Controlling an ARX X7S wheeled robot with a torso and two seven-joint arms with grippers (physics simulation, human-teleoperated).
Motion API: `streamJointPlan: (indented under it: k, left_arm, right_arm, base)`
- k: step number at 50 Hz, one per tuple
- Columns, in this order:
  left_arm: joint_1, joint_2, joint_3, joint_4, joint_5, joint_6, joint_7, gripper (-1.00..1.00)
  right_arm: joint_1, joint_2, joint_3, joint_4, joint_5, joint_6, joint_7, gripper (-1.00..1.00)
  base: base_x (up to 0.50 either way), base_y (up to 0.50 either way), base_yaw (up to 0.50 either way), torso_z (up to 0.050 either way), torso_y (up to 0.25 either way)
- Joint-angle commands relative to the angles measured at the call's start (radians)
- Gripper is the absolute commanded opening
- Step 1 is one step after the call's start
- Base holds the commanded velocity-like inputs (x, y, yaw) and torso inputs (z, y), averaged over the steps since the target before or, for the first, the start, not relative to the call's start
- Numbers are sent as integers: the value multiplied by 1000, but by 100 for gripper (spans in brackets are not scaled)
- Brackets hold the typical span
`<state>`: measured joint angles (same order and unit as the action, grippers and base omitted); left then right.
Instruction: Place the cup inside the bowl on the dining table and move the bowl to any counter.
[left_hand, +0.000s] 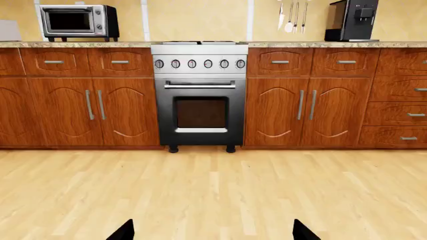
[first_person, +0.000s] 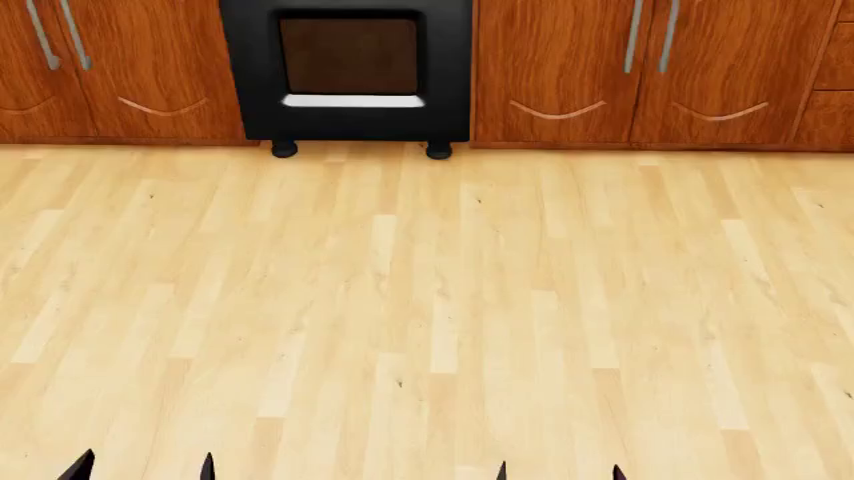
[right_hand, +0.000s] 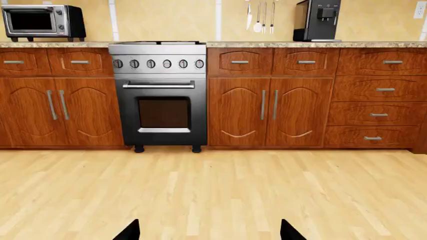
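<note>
Pale blond wood floor (first_person: 427, 320) fills the head view, bare of any task item. Reddish wood cabinets (right_hand: 267, 110) run along the far wall, flanking a steel-and-black oven (right_hand: 160, 95). Above them: the counter (right_hand: 313, 44), brown-and-tan speckled granite, carrying a toaster oven (right_hand: 41, 21) to one side of the stove and a black coffee machine (right_hand: 317, 20) to the other, with utensils (right_hand: 261, 16) hanging on the wall between. Left end effector (left_hand: 211, 231): two dark fingertips (left_hand: 123, 232) set wide apart, nothing between them; released. Right end effector (right_hand: 208, 231): same condition, tips spread, holding nothing. Both pairs of tips show only at the lower edge of the head view. Cup, bowl and dining table: not in any view; their location cannot be told from here. Step in hand, by judgement: locating the table before any grasp. Recommended handling: turn the base or head away from the cabinet wall until the pale speckled tabletop enters view, keep both arms tucked low while moving, and approach squarely so cup and bowl lie within reach. Note the counter's free stretch beside the coffee machine as a candidate drop-off.
</note>
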<state>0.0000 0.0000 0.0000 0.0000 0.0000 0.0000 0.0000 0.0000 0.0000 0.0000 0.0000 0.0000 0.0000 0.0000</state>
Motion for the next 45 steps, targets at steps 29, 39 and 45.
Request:
streamJointPlan:
  k: [29,39,45]
  left_arm:
    - [-4,-75,87,21,-66,-29,-94,100]
    - [-22,-82,108,14,-66,-39,-112,100]
    - [-24,-88,117,14,-72,-42,-119,100]
  right_arm:
    - [5,74,-88,0,64,-5,94,100]
    - [3,83,-97,-4,86,-2,106,100]
    - [4,89,-104,-4,94,0,113,100]
  base:
    - [-1,22,0,0,0]
    - [-384,350,0,0,0]
    - [-500,210,0,0,0]
